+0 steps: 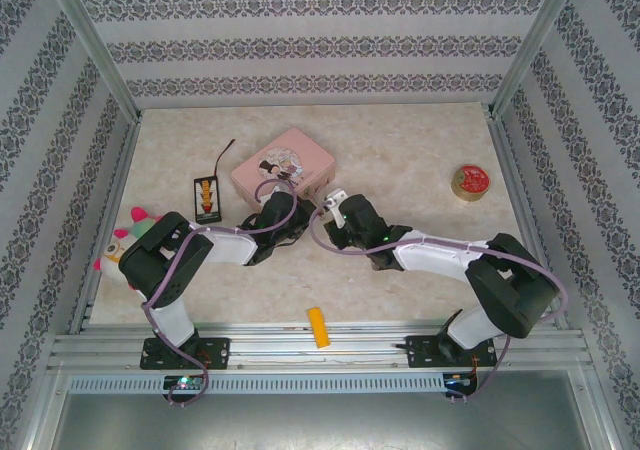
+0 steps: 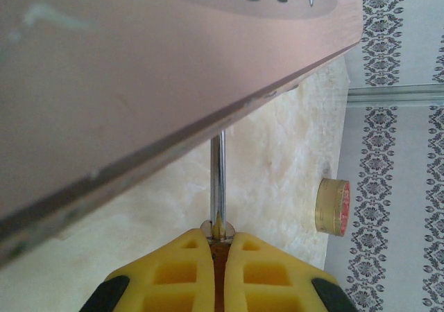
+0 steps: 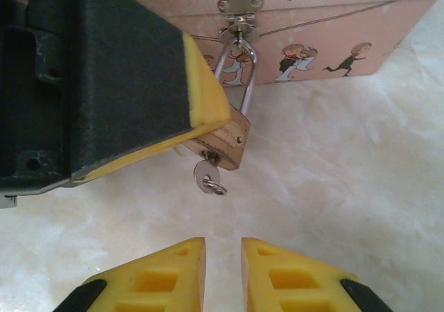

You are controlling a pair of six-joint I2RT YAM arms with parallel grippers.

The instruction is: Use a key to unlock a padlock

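The brass padlock (image 3: 225,137) hangs by its silvery shackle (image 3: 239,73) from the hasp (image 3: 239,5) of the pink tin (image 3: 333,21). A small silver key (image 3: 207,177) with a ring sticks out of the padlock's underside. My left gripper (image 2: 220,239) is shut on the padlock body, and the shackle (image 2: 217,180) runs from its fingertips up to the tin (image 2: 139,69). Its black and yellow finger (image 3: 125,83) covers the padlock's left side. My right gripper (image 3: 223,246) is open just short of the key, with nothing between its fingers. Both grippers meet at the tin's front edge (image 1: 300,192).
A round gold tin with a red lid (image 1: 470,182) sits at the right, near the wall. A black card holding an orange item (image 1: 207,195) lies left of the pink tin. A plush toy (image 1: 125,240) is at the left edge, and a yellow-orange block (image 1: 318,327) near the front rail.
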